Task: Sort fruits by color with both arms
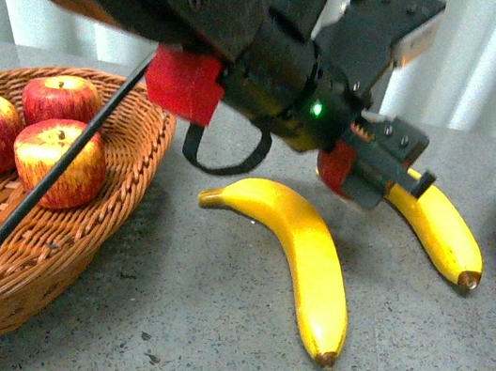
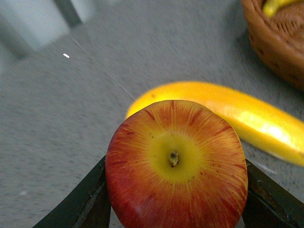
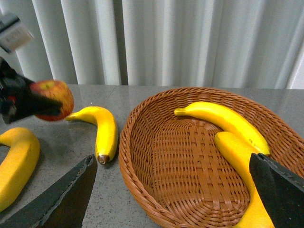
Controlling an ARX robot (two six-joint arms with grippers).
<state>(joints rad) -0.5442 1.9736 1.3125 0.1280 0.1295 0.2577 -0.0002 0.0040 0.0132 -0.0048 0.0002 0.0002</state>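
**Left pincer.** The left pincer [image 1: 370,168] is clenched on a red apple [image 2: 175,166]. In the left wrist view the jaws bear on opposite sides of the apple, with the stem end facing the camera. The right wrist view shows that the apple is clear of the tabletop [image 1: 186,328].

**Right pincer.** The right pincer [image 3: 171,161] is released, jaws wide apart and nothing between them. It faces the right basket [image 3: 142,123], which holds two bananas [image 3: 223,118].

**Surroundings.** The held apple is just beside the stem end of the far banana [image 1: 436,227]. The near banana [image 1: 308,253] lies between the apple and the left basket [image 1: 75,252], which already holds three apples [image 1: 56,163]. A black cable [image 1: 25,205] crosses in front of that basket.

**Likely faults and causes.**
- Slip: the apple is round and smooth and is held on two narrow contact lines, so a fast swing could rotate or drop it.
- Banana displacement: a low carry towards the left basket could strike either banana.
- Bounce-out: a high release onto the three apples could send the fruit over the rim.
- Arm collision: the left arm spans the centre, so a right-arm reach for a banana now risks contact.
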